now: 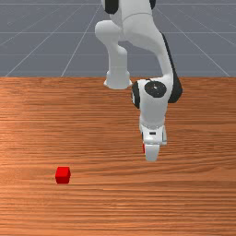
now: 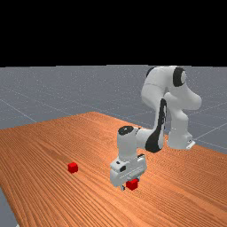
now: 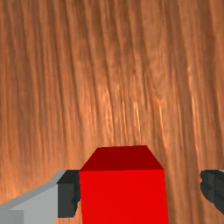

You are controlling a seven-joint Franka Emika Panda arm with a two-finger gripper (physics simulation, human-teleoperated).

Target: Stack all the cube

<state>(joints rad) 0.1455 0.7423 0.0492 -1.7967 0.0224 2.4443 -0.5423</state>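
Note:
In the front view my gripper (image 1: 151, 156) hangs low at the right of the middle, and a sliver of a red cube (image 1: 144, 148) peeks out beside it. The far view has the gripper (image 2: 131, 183) around that cube (image 2: 132, 185). In the wrist view the open gripper (image 3: 141, 191) has the cube (image 3: 124, 197) between its fingers: one finger is right beside or against it, the other stands apart with a wide gap. Another red cube (image 1: 62, 175) rests on the table at the front view's left, and at the far view's left as a small cube (image 2: 72, 167).
The orange-brown wooden table (image 1: 106, 207) stretches around both cubes. A broad stretch of bare wood lies between the two cubes. The arm's base stands at the table's back in the front view.

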